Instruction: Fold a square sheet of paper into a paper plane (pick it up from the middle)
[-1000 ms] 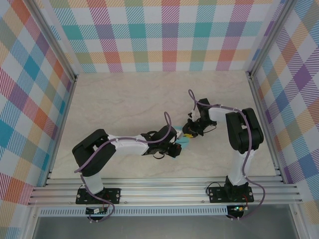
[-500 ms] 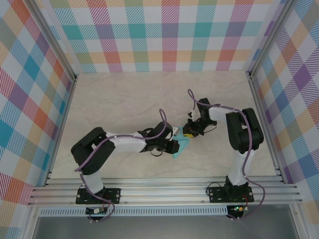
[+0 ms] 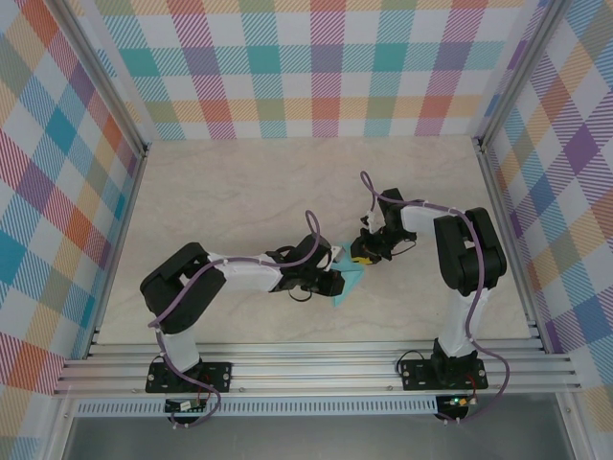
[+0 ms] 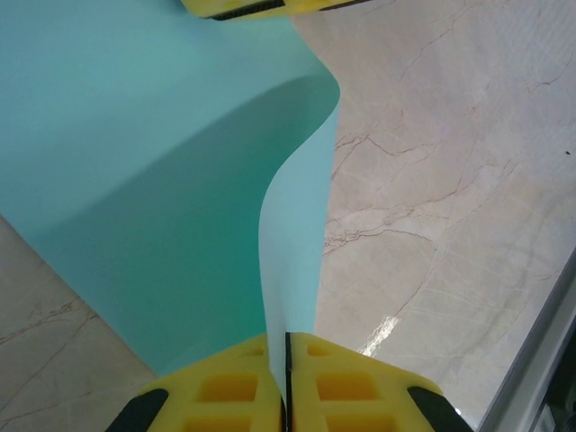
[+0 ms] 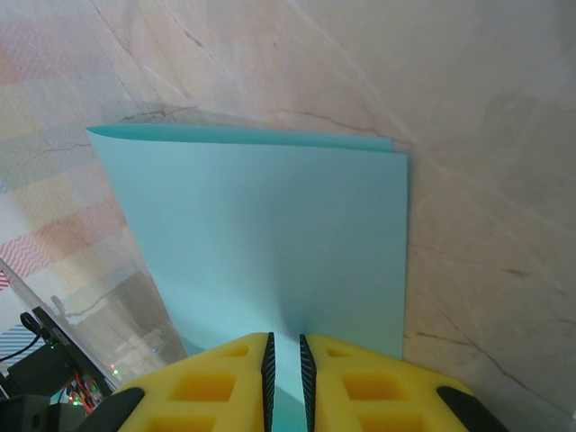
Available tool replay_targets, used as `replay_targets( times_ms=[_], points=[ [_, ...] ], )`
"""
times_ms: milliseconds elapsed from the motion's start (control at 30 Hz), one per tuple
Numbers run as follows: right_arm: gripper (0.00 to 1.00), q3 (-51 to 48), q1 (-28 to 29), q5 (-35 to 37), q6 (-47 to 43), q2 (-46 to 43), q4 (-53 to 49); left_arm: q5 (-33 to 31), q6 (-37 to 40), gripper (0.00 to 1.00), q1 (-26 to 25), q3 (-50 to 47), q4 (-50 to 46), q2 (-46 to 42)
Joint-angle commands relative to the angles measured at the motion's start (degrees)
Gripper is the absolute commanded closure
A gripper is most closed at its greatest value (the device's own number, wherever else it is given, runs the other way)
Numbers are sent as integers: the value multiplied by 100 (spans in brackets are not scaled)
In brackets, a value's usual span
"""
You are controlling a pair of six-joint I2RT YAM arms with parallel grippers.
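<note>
Marble tabletop (image 3: 239,192) lies open toward 12 o'clock; I see the cyan sheet (image 3: 348,285) pinched by my left gripper (image 3: 336,281) at 9 o'clock, right gripper (image 3: 362,262) at 1 o'clock.

High rear overview looking down, wrist cameras close, sharing the sheet (image 5: 270,234)

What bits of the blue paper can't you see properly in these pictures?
1. Top view: the sheet of paper is too small, and the left gripper and right gripper cover part of it, so its creases cannot be made out.
2. Left wrist view: the picture's left and top edges cut the sheet off.
3. Right wrist view: the right gripper's yellow fingers hide the sheet's near edge.
</note>
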Motion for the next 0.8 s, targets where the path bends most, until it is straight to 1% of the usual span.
replay_targets(
  times_ms=[0,133,633,767],
  points=[
    [81,-13,34,205,10,-36,-215,96,-64,91,43,7,37,125],
    [81,-13,35,188,25,-27,-207,-39,-63,91,50,-10,52,100],
    [80,-40,36,209,-6,-2,-227,188,89,90,142,72,26,148],
    [80,-30,36,220,0,-18,-235,128,81,90,146,61,-27,236]
  ],
)
